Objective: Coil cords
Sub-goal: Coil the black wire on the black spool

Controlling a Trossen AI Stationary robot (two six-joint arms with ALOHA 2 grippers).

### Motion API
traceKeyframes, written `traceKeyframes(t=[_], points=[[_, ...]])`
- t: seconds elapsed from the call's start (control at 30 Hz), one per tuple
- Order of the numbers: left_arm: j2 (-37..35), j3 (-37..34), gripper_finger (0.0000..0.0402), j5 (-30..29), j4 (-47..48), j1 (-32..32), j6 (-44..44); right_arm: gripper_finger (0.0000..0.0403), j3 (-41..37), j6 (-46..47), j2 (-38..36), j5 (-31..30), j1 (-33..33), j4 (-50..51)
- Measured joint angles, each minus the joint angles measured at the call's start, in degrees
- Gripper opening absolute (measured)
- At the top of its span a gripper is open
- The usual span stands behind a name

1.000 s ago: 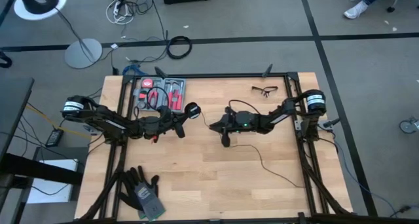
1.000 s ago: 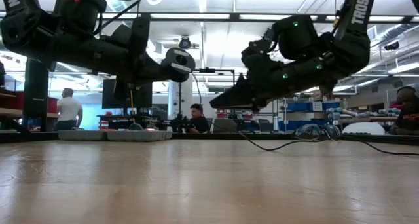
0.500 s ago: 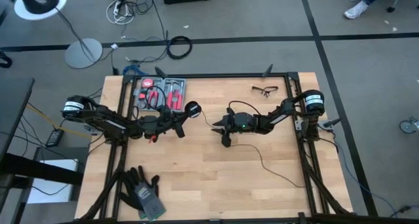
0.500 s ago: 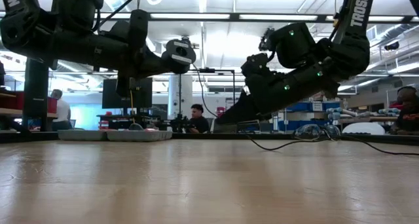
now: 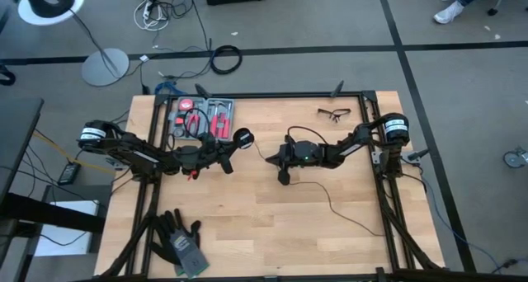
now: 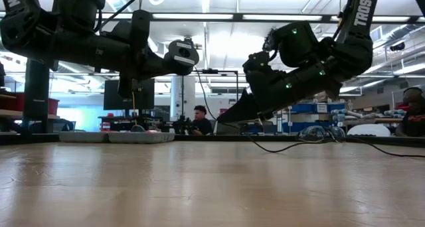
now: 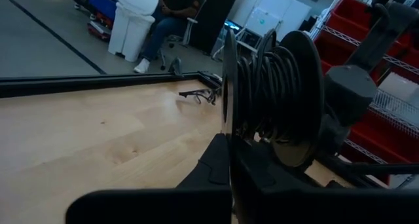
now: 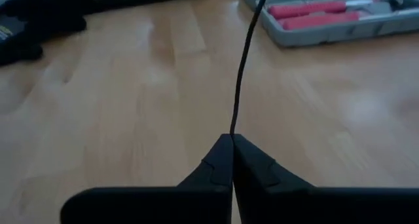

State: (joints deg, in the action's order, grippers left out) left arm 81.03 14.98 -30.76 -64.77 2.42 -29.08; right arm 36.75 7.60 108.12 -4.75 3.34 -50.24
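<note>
The thin black cord (image 5: 257, 150) is partly wound on a round black puck (image 5: 242, 137), which my left gripper (image 5: 234, 143) holds above the table's middle, shut on it. From the puck (image 7: 275, 99) the cord (image 6: 202, 94) drops to my right gripper (image 5: 270, 158), which is shut on it a short way to the right. The rest of the cord (image 5: 330, 204) trails over the table toward the near right, lying slack on the wood. My left gripper pinches the lower rim of one of the puck's discs (image 7: 229, 129) between its two fingers, coming in level from the table's left. The puck is lifted clear of the table, with cord wound between its discs. My right gripper pinches the cord (image 8: 234, 129) between its fingertips, a single strand. It comes from the table's right, slanting down, with the fingers along the cord. The strand rises nearly straight from the fingertips to the puck, clear of the table.
A grey tool case (image 5: 202, 117) with red-handled tools lies at the far left behind the puck. Safety glasses (image 5: 333, 113) lie at the far right and black gloves (image 5: 177, 241) at the near left. Bare wood (image 5: 247, 224) spreads along the near side. People sit beyond the table.
My right gripper has shut on the cord, and its nose has tipped a little further down toward the table. The left gripper and the puck have kept still.
</note>
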Motion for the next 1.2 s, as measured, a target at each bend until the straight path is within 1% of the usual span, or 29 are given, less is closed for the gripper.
traceKeyframes(t=[0.17,0.23,0.33,0.47,0.53,0.67,0.8,0.97,1.07,1.13,1.2], points=[[0.0,0.0,0.0,0.04,-0.05,0.0,-0.04,0.0001,6.6,-0.03,1.19,0.04,-1.21,14.79],[0.0,-0.01,0.0,0.16,0.11,0.0,-0.01,0.0001,9.83,-2.36,2.23,0.57,-2.06,17.77],[-0.02,0.0,0.0,-0.07,0.88,0.0,0.0,0.0001,14.85,-6.4,3.52,3.17,-3.06,18.21],[-0.02,0.02,0.0,-1.03,4.63,0.0,-1.15,0.0001,21.45,-11.57,3.36,5.3,-3.83,20.88],[-0.02,0.0,0.0,-1.29,6.24,0.0,-1.56,0.0001,25.37,-14.22,3.28,6.58,-3.7,25.0],[-0.02,0.03,0.0,-1.05,8.59,0.0,-2.32,0.0,33.11,-18.2,3.13,6.84,-2.72,36.3],[0.0,0.04,0.0,-0.54,10.95,0.0,-3.43,0.0,38.96,-19.13,3.08,7.66,-1.19,42.27],[0.0,0.04,0.0,0.08,10.89,0.0,-3.9,0.0,42.99,-17.54,3.09,10.9,0.45,47.56],[0.0,0.04,0.0,-0.97,9.39,0.0,-2.88,0.0,43.0,-15.55,3.07,13.42,0.66,50.05],[0.0,0.02,0.0,-1.36,7.45,0.0,-2.28,0.0,42.52,-15.28,3.21,13.45,0.27,51.95],[0.0,-0.01,0.0,-1.51,5.85,0.0,-1.13,0.0,40.59,-14.62,3.21,12.46,-0.42,51.4]])
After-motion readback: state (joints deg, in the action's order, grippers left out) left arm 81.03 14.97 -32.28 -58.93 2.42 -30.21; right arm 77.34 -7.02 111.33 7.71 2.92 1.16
